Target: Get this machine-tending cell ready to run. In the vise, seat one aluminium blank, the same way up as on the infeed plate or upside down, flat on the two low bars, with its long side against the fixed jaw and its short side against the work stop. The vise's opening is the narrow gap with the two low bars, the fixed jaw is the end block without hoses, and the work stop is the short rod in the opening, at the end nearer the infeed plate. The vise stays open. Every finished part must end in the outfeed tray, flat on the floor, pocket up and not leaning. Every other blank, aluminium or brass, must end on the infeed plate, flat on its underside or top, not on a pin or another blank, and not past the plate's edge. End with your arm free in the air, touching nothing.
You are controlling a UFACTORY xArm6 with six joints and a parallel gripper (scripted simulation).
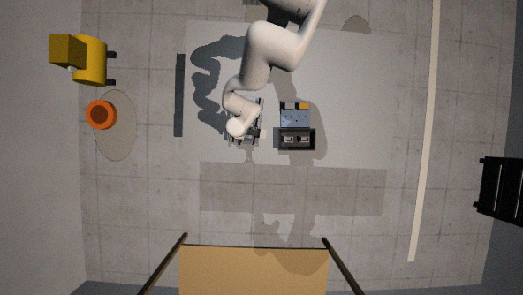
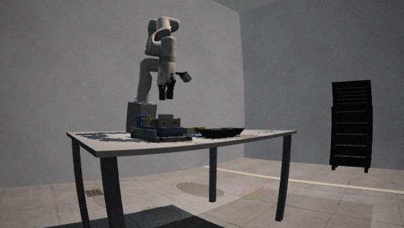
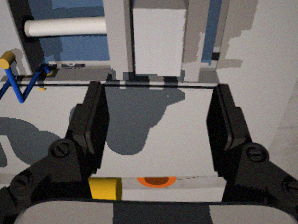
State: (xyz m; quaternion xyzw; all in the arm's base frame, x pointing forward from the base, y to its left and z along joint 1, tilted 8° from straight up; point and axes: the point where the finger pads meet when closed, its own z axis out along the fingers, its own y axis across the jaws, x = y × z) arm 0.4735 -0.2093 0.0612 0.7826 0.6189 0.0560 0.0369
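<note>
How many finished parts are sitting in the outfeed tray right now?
2: both lie side by side on the floor of the outfeed tray, one left, one right. The arm hides much of the vise, so another may be unseen.

Tray [image 1: 296, 147] before plate [image 1: 295, 117] — vise [image 1: 258, 132] left
</note>
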